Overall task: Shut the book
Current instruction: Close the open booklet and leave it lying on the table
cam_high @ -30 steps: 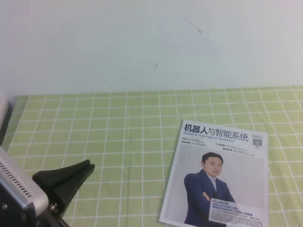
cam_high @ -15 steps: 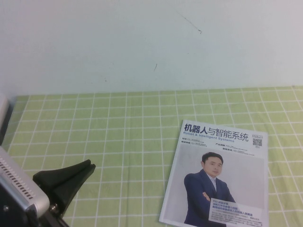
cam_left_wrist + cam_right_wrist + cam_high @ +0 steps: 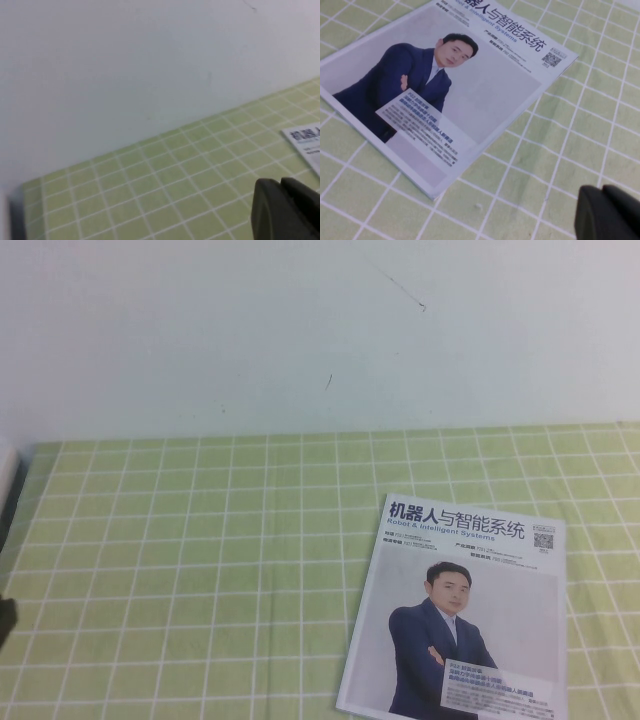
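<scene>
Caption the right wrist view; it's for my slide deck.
Closed glossy magazine, suited man on cover, flat on green checked cloth; right gripper hovers nearby, left gripper over cloth farther off.

1 book on 1 green checked cloth; 2 grippers: 1 left gripper above the cloth, 1 right gripper just beside the book

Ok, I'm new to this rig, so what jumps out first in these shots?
The magazine, closed with its cover portrait up, lies on the near right of the green checked cloth. The left gripper hangs over bare cloth to the magazine's left; the right gripper hovers over cloth just off the magazine's right edge.
</scene>
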